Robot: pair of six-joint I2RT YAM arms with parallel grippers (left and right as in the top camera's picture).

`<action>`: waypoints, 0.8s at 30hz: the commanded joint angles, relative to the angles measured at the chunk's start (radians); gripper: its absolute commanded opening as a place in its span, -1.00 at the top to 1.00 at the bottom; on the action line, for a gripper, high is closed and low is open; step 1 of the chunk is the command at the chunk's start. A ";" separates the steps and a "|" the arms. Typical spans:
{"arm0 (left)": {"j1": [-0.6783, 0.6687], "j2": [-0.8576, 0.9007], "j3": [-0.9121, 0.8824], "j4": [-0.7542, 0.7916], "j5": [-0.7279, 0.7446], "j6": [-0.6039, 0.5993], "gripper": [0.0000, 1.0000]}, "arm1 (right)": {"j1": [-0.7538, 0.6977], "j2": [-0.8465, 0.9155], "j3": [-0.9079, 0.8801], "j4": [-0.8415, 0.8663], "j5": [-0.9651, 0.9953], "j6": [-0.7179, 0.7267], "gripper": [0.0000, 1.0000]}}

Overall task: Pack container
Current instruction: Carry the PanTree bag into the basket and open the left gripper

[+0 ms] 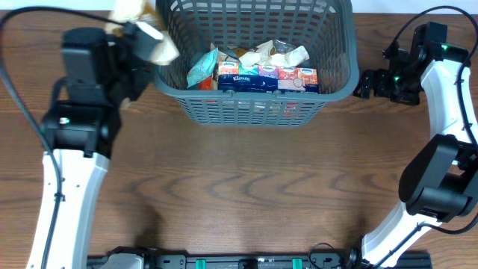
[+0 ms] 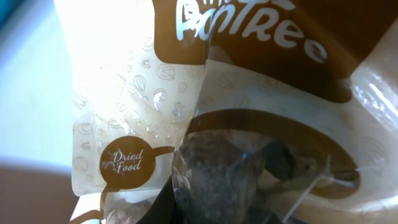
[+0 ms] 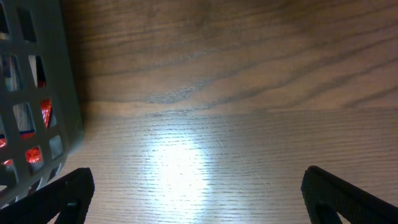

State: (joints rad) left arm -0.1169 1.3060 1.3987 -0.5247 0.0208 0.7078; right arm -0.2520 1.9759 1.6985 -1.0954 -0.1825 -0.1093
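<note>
The dark grey slotted container [image 1: 254, 104] stands at the back middle of the table. It holds several tissue packs and snack packets [image 1: 265, 75]. My left gripper [image 1: 138, 37] is shut on a white and brown dried-food packet [image 1: 153, 41], held at the container's left rim. In the left wrist view the packet [image 2: 205, 106] fills the frame and hides the fingers. My right gripper [image 1: 366, 82] is open and empty just right of the container. Its fingertips [image 3: 199, 193] are spread wide over bare wood, with the container wall [image 3: 37, 112] at the left.
The wooden table [image 1: 239, 187] stretches in front of the container. Cables run along both arms. A dark rail [image 1: 254, 261] lies at the table's front edge.
</note>
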 commanded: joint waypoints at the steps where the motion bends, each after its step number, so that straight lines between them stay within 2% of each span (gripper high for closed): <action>1: -0.071 -0.005 0.064 0.064 -0.002 0.126 0.88 | 0.018 0.001 -0.009 -0.005 0.003 -0.002 -0.99; 6: -0.162 -0.004 0.128 0.131 0.002 0.187 0.88 | 0.018 0.001 -0.009 -0.014 0.003 -0.009 -0.98; 15: -0.235 0.044 0.139 0.189 0.276 0.390 0.85 | 0.018 0.001 -0.009 -0.015 0.003 -0.012 -0.98; 24: -0.235 0.222 0.139 0.164 0.311 0.395 0.81 | 0.018 0.001 -0.009 -0.014 0.003 -0.012 -0.99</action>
State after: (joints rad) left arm -0.3508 1.4799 1.5211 -0.3573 0.2989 1.0798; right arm -0.2520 1.9759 1.6985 -1.1072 -0.1825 -0.1127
